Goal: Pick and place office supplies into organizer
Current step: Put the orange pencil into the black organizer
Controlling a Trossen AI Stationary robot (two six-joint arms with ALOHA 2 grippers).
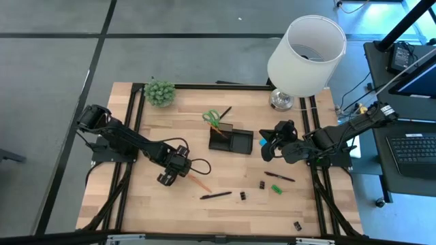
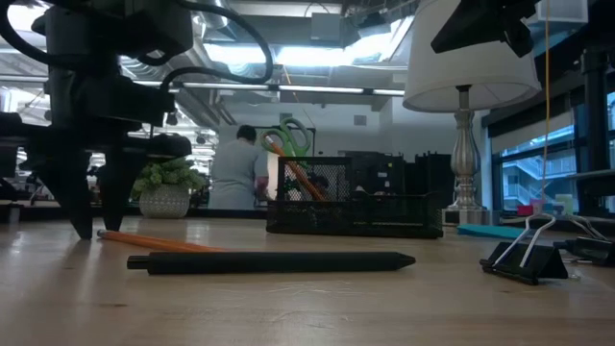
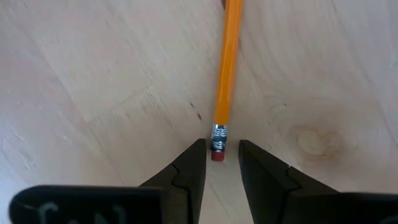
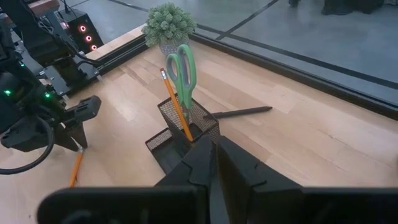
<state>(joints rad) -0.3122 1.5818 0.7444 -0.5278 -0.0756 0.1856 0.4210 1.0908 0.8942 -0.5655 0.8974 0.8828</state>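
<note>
Starting with the big stuff: the pale wooden desk [image 1: 150, 204] carries a white-shaded lamp [image 1: 306, 54] at about 1 o'clock from its centre and a small green potted plant [image 1: 160, 92] at 11 o'clock. Near the middle sits the black mesh two-compartment organizer [image 1: 230, 140], with the green-handled scissors [image 1: 212, 117] and one orange pencil [image 4: 176, 106] already standing in it.

The left claw [image 3: 216, 165] is down at the desk around 8 o'clock from the organizer, fingers partly spread and straddling the eraser end of the second orange wooden pencil [image 3: 225, 74], which lies flat. Not gripping it yet as far as I can see. The right claw [image 4: 214, 163] hangs just at the organizer's 3 o'clock side, pinched shut on nothing.

Handling-wise, I'd guess the pencil is light, stiff and smooth-painted, so it'll likely roll or pivot if pinched right at the eraser tip. Grabbing a bit further up the barrel looks safer.

Smaller bits: a long black pen [image 1: 215, 195] at 6 o'clock, plus tiny black binder clips [image 1: 242, 196] nearby.
</note>
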